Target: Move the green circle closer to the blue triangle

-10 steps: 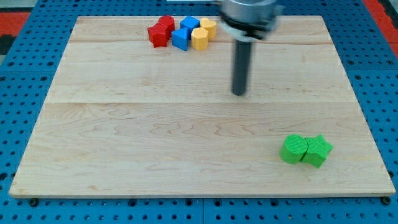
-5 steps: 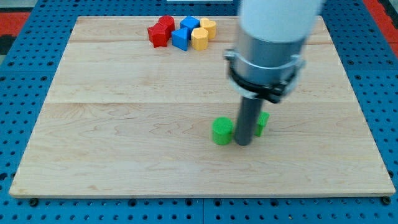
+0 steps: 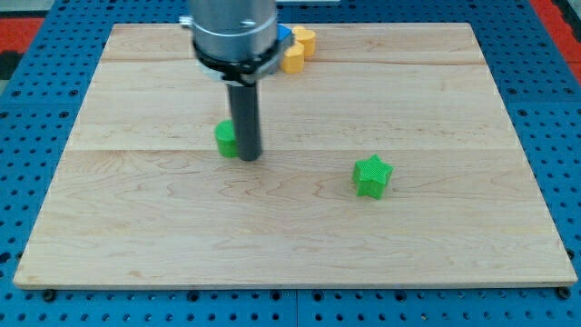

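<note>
The green circle (image 3: 224,138) sits left of the board's centre, partly hidden by my rod. My tip (image 3: 248,157) touches its right side. The arm's body covers most of the block cluster at the view's top; only a sliver of a blue block (image 3: 285,34), shape unclear, shows there beside two yellow blocks (image 3: 297,49). The blue triangle cannot be made out. A green star (image 3: 372,175) lies alone right of centre.
The wooden board (image 3: 136,227) lies on a blue pegboard base (image 3: 27,136). The red blocks seen earlier are hidden behind the arm.
My tip has moved up and to the view's left, pushing the green circle with it. The green star was left behind right of centre. The arm now hides the red and blue blocks.
</note>
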